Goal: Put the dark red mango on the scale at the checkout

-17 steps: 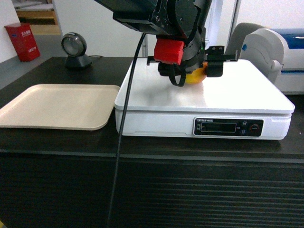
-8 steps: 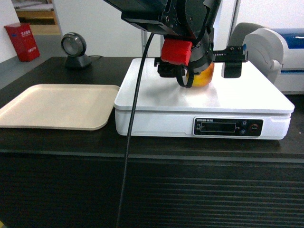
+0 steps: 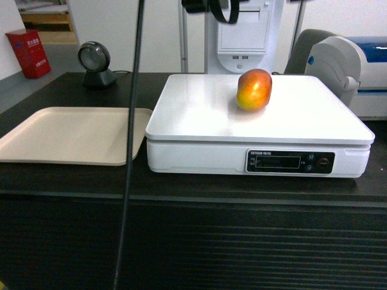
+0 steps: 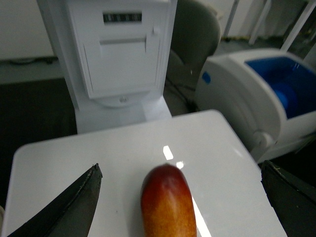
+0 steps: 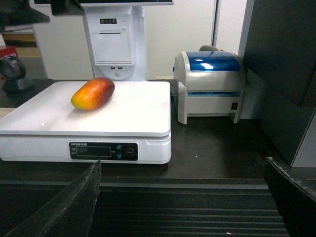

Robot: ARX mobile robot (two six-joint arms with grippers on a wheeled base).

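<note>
On the scale (image 3: pixel 199 115), the mango (image 3: pixel 254 89) now lies free; we have lifted our left gripper (image 4: pixel 180 197) clear, jaws spread, so the placement looks complete; the right gripper (image 5: pixel 182 197) hangs spread too.

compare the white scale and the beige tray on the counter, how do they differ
The scale is glossy white; the tray is matte beige. The scale is a thick block with a display panel on its front; the tray is thin with a raised rim. The scale carries the mango; the tray carries nothing. Both are flat-topped and sit side by side on the checkout counter.
</note>
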